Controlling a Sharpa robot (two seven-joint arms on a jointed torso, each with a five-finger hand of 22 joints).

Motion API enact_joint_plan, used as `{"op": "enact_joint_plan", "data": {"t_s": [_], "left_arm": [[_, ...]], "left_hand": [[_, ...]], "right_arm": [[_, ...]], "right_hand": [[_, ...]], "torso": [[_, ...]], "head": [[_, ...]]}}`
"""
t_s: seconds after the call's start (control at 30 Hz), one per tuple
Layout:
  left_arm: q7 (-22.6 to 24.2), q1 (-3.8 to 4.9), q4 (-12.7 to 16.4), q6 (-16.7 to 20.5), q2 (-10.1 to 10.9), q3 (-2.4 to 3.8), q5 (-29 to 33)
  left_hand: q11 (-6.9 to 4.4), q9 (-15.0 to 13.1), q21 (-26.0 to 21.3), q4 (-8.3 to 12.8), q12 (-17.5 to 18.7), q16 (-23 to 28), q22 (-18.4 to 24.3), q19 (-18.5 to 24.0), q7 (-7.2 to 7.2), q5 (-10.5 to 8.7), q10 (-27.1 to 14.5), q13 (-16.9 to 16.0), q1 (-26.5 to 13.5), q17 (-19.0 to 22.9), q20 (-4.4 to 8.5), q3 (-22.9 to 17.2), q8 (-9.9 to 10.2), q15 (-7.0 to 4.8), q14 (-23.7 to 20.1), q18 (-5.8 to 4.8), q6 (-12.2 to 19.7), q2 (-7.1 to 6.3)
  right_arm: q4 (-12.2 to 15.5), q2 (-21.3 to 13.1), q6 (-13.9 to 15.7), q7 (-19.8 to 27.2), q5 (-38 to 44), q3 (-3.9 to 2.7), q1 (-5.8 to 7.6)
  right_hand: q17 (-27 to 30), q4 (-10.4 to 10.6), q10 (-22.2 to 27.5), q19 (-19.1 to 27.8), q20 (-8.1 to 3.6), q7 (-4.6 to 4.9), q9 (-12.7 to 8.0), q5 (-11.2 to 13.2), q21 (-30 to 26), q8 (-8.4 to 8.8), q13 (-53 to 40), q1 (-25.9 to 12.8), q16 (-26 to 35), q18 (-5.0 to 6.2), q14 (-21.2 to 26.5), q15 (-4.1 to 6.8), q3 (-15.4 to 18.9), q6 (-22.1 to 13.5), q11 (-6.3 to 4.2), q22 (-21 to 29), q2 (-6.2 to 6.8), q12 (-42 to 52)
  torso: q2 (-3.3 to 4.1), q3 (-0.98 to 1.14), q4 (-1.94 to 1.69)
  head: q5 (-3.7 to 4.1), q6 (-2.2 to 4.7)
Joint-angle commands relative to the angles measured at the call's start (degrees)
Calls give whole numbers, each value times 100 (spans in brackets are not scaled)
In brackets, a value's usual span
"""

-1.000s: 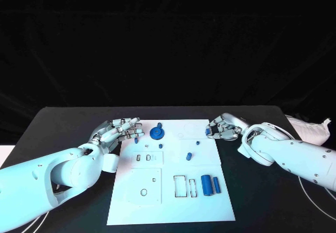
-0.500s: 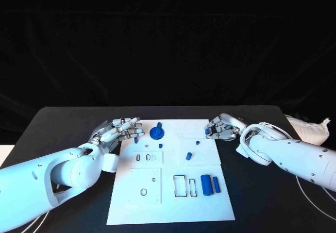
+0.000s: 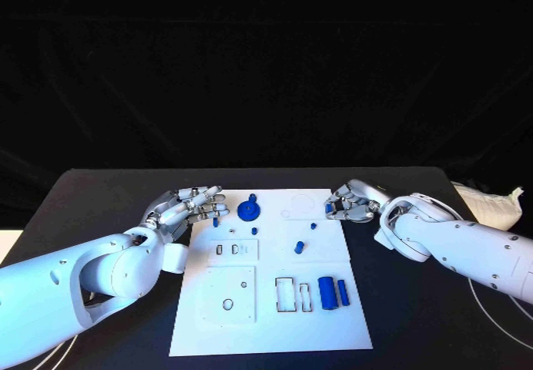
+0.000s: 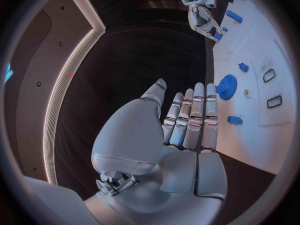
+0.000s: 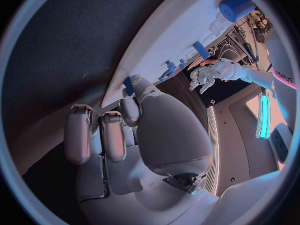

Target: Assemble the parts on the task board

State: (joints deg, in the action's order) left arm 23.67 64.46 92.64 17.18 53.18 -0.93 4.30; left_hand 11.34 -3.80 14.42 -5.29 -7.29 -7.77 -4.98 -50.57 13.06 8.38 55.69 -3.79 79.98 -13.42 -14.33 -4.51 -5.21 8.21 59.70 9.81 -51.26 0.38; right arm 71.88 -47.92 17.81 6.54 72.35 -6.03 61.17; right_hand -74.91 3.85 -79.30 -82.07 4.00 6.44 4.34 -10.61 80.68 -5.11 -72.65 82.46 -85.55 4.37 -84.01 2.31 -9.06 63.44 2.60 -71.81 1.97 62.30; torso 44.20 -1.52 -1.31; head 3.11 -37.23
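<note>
My right hand (image 3: pixel 350 205) pinches a small blue part (image 5: pixel 128 85) at the board's (image 3: pixel 266 324) far right edge; left hand (image 3: pixel 191 206) open, empty. Next: seat part in its slot.

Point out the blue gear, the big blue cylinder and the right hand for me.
blue gear (image 3: pixel 249 211), head view, on its round face.
big blue cylinder (image 3: pixel 328 293), head view, mid-length on its side.
right hand (image 3: pixel 351 203), head view, back of the hand.

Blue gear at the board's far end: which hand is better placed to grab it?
Probably left. The left hand hovers open right beside the gear; the right hand sits at the board's opposite edge, fingers curled.
</note>
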Motion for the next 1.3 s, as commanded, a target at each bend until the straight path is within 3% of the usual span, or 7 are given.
{"op": "enact_joint_plan", "data": {"t_s": [0.03, 0.23, 0.33, 0.63, 0.83, 1.03, 1.3], "left_arm": [[58, 1, 13, -111, -5, 3, 12], [58, 1, 18, -108, 2, 3, 12], [57, 1, 21, -102, 7, 3, 12], [58, 1, 26, -82, 26, 3, 13], [57, 0, 12, -70, 18, 2, 44], [57, -10, -21, -83, -20, 0, 61], [55, -20, -94, -116, -144, -2, 100]], "left_hand": [[-13, -4, -38, 34, -17, 15, 6, 1, 145, -16, -43, 7, 17, 7, -22, 12, -33, 8, 36, 68, 40, 26], [-13, -4, -38, 34, -17, 15, 6, 1, 145, -16, -43, 7, 17, 7, -22, 12, -33, 8, 36, 68, 40, 26], [-13, -4, -38, 34, -17, 15, 6, 1, 145, -16, -43, 7, 17, 7, -22, 12, -33, 8, 36, 68, 40, 26], [-13, -4, -38, 34, -17, 15, 6, 1, 145, -16, -43, 7, 17, 7, -22, 12, -33, 8, 36, 68, 40, 26], [-15, -5, -42, 49, -30, 22, 14, -4, 145, -16, -44, 7, 24, 16, -21, 0, -40, 6, 43, 69, 40, 27], [-15, -5, -42, 49, -30, 22, 14, -4, 145, -16, -44, 7, 24, 16, -21, 0, -40, 6, 43, 69, 40, 27], [-15, -5, -42, 49, -30, 22, 14, -4, 145, -16, -44, 7, 24, 16, -21, 0, -40, 6, 43, 69, 40, 27]], "right_arm": [[-6, 8, -1, -41, 64, -1, -5], [2, 13, 166, 26, -31, -1, -5], [40, 8, 284, 52, -120, -1, -5], [545, -60, 711, -457, -164, -1, 13], [1159, -85, 918, -1195, 221, -1, 31], [1783, 131, 803, -1772, 883, 23, 34], [1960, 693, 627, -2278, 1208, 134, 24]], "right_hand": [[-826, -12, -101, 10, -56, -47, 46, 39, 26, -78, -10, -28, -23, -67, -456, 51, -76, 142, -152, -13, -61, 33], [-866, -111, -127, -14, -121, -145, 109, 274, 51, -177, -24, 30, -46, -77, -464, 121, -236, 353, -232, -65, -173, 50], [-884, -78, -147, -25, -136, -155, 125, 332, 63, -187, -38, -83, -56, -83, -468, 129, -210, 373, -240, -89, -144, 73], [-901, 8, -174, -37, -150, -151, 132, 241, 73, -138, -58, -274, -65, -88, -473, 137, -202, 310, -241, -110, -161, 98], [-902, -29, -175, -38, -152, -151, 136, 217, 74, -117, -62, -239, -65, -88, -473, 139, -262, 288, -242, -110, -197, 99], [-913, -46, -180, -39, -153, -141, 139, 197, 75, -105, -74, -240, -72, -88, -476, 137, -286, 276, -237, -113, -199, 115], [-900, -59, -175, -31, -150, -137, 144, 145, 66, -93, -72, -246, -63, -85, -473, 132, -326, 267, -232, -95, -216, 105]], "torso": [[-1, -1, -1], [1, -1, 0], [2, 0, 2], [-18, -4, 17], [-75, -30, 37], [-142, -52, 59], [-220, -90, 26]], "head": [[9, 6], [12, 6], [9, 12], [-29, 7], [-79, -20], [-186, -54], [-247, -115]]}}
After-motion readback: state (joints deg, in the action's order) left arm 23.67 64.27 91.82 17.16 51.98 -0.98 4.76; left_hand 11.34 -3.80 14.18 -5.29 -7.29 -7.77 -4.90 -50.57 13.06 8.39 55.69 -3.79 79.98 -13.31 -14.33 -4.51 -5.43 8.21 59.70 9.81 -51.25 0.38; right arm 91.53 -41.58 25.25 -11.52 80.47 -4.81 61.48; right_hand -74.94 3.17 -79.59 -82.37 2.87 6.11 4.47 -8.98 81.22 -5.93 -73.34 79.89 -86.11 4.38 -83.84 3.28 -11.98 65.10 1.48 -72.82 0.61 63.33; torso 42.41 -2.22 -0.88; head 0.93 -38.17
